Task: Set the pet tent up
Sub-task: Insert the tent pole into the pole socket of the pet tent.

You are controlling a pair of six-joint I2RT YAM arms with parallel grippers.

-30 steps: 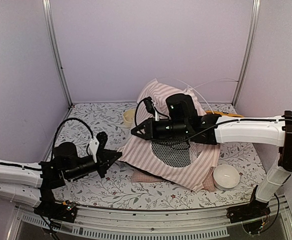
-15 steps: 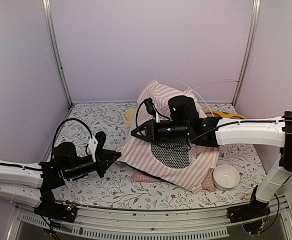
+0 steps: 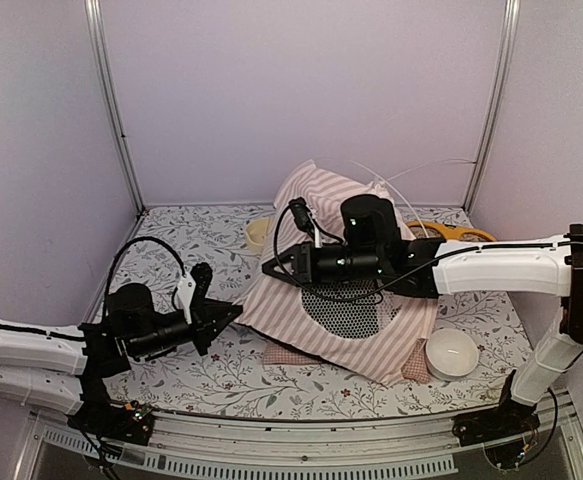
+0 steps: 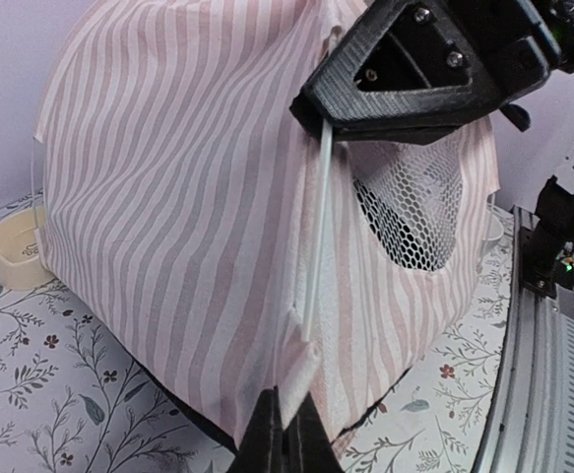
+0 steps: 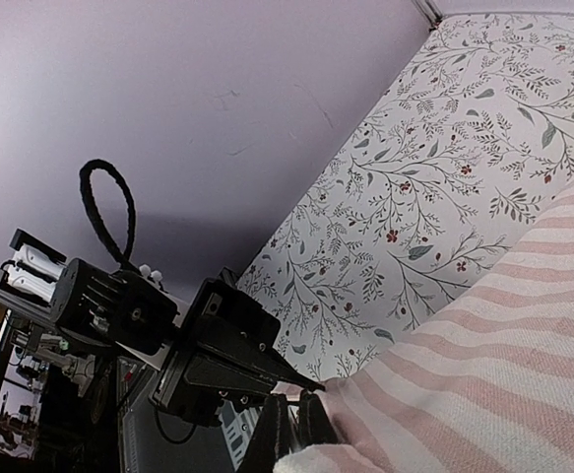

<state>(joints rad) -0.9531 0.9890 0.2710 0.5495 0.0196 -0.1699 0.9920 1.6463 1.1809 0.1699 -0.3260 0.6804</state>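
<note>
The left end effector (image 3: 234, 312) is closed, pinching the lower front corner of the pink-and-white striped fabric pet tent (image 3: 306, 195). The tent sits slumped at the middle of the floral-patterned desk (image 3: 186, 240), partly over a pink checked square cushion (image 3: 286, 355). The right end effector (image 3: 268, 267) is closed too, higher up the same front edge. It is clamped on the thin white pole (image 4: 314, 227), which runs down along the fabric edge towards the left one's fingertips (image 4: 287, 434). An oval black mesh window (image 3: 346, 310) faces up and forward below the right arm.

The tent looks only half raised. To do this step well, the left grip should probably hold the corner low near the desk as an anchor. The right one can then draw the pole upward and away, tensioning the edge evenly. The fabric is soft and the pole likely springy, so slow moves should help stop either slipping free.
</note>
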